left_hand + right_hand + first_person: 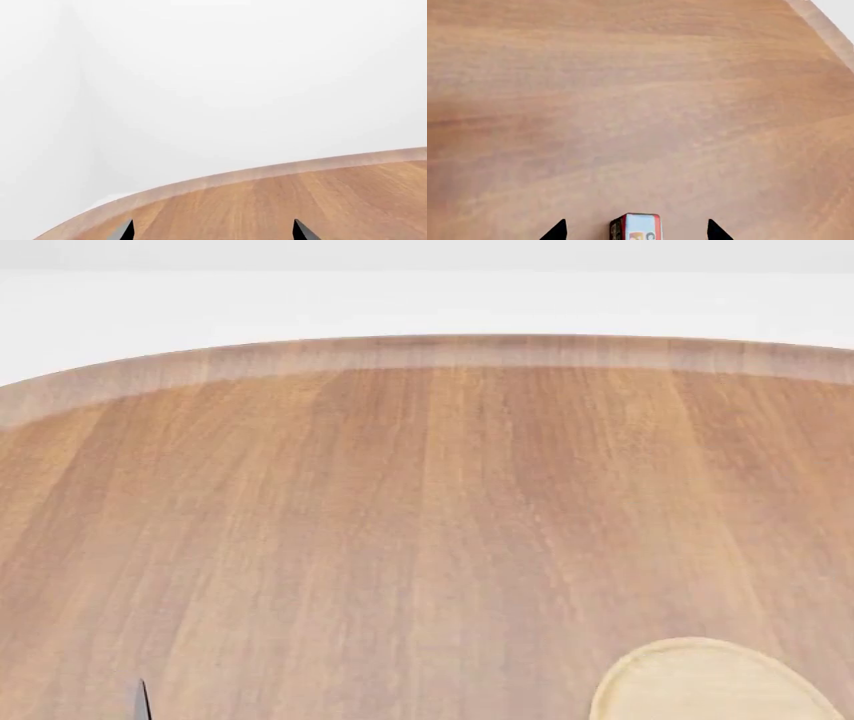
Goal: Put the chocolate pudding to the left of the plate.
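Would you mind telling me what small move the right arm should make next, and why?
Probably ease the right gripper forward and down until its jaws straddle the chocolate pudding, then close. In the right wrist view the carton sits between the open jaws, apparently untouched, so it is not yet held. The plate lies at the head view's lower right.

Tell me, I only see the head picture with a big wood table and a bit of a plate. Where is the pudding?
Observer: The pudding box shows in the right wrist view, between the two tips of the right tool.
Operator: Is the tool holding it?
Observer: No. The tips stand wide apart, with bare table on each side of the box.
Operator: What does the left tool see?
Observer: The left tool is open with nothing between its tips; its camera faces the table's curved edge and a white wall.
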You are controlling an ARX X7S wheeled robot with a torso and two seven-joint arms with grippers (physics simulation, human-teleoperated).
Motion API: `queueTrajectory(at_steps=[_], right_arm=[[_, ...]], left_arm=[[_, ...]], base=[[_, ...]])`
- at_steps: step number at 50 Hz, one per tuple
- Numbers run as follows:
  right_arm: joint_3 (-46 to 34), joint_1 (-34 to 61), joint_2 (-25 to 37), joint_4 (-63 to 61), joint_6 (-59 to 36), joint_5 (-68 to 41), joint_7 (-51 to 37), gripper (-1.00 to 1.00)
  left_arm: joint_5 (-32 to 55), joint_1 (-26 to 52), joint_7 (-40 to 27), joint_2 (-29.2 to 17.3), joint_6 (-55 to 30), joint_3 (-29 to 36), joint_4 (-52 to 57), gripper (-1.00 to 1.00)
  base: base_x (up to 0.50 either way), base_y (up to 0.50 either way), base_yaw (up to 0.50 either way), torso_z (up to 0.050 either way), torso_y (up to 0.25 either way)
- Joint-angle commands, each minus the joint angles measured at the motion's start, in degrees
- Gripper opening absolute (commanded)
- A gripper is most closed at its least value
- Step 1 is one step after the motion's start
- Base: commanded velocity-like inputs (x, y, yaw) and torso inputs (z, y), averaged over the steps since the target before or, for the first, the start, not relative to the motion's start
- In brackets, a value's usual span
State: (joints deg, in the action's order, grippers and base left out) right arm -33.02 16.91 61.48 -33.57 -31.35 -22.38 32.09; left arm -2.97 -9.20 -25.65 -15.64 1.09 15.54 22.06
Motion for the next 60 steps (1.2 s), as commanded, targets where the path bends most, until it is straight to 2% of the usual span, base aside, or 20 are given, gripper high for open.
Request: queueTrajectory(at_steps=[1, 8, 31, 51, 60], right_arm=[[0.2, -4.5, -0.2, 6.8, 6.5, -0.3, -0.4, 1.00], [1.1, -7.2, -0.7, 12.7, 11.8, -0.2, -1.1, 1.00], [-0.5, -5.9, -4.8, 21.2, 15.5, 1.7, 1.3, 1.00], [-1.4, -3.8, -10.3, 33.7, 19.7, 3.6, 2.5, 1.00], [-2.7, -2.9, -14.6, 42.9, 24.0, 5.2, 3.9, 1.00]], left_arm=[[-0.1, 0.1, -0.5, -0.1, 0.0, 0.3, -0.2, 1.00], [-0.1, 0.4, -0.6, -0.2, -0.1, 0.6, -0.4, 1.00], [-0.2, 0.5, -1.1, -0.6, -0.5, 1.0, -0.1, 1.00], [0.0, 0.8, -1.3, -0.9, -0.9, 1.6, -0.1, 1.00], [0.2, 0.8, -1.5, -1.1, -0.7, 1.7, -0.2, 1.00]], base=[[0.00, 0.00, 0.00, 0.000, 0.000], [0.00, 0.00, 0.00, 0.000, 0.000], [0.00, 0.00, 0.00, 0.000, 0.000], [0.00, 0.00, 0.00, 0.000, 0.000], [0.00, 0.00, 0.00, 0.000, 0.000]])
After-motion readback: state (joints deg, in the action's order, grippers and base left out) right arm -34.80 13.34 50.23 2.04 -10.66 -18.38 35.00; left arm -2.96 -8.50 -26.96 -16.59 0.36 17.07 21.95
